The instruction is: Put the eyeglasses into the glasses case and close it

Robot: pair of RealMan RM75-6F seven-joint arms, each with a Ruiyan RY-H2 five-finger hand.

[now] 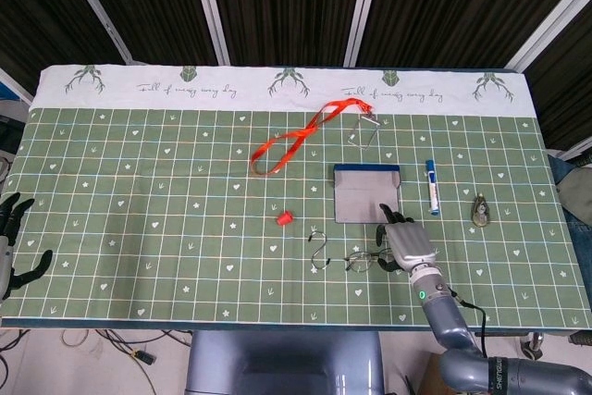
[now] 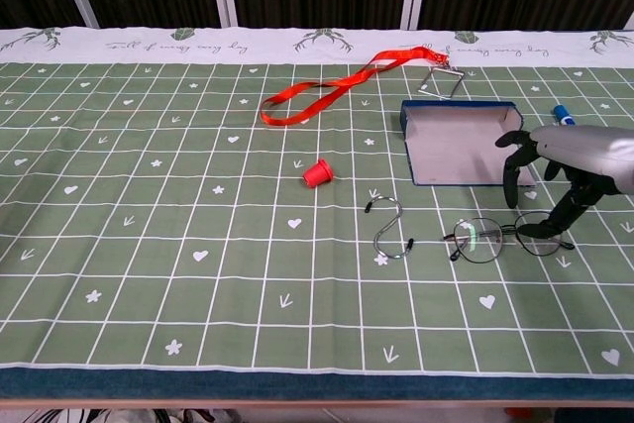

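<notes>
The thin-framed eyeglasses (image 1: pixel 368 259) (image 2: pixel 505 237) lie flat on the green cloth, just in front of the glasses case. The case (image 1: pixel 366 193) (image 2: pixel 461 143) is open, a blue box with a pale grey lining. My right hand (image 1: pixel 407 240) (image 2: pixel 565 167) hovers over the right lens with its fingers spread and pointing down; one fingertip is at the frame's bridge, and the hand holds nothing. At the far left edge my left hand (image 1: pixel 13 242) rests open, far from both objects; the chest view does not show it.
A metal S-hook (image 1: pixel 320 249) (image 2: pixel 390 229) lies left of the glasses, and a small red cap (image 1: pixel 285 218) (image 2: pixel 317 174) further left. A red lanyard with a metal clip (image 1: pixel 296 139) (image 2: pixel 347 85) sits behind the case. A blue-capped marker (image 1: pixel 431 185) and a small grey object (image 1: pixel 481 211) lie right of it.
</notes>
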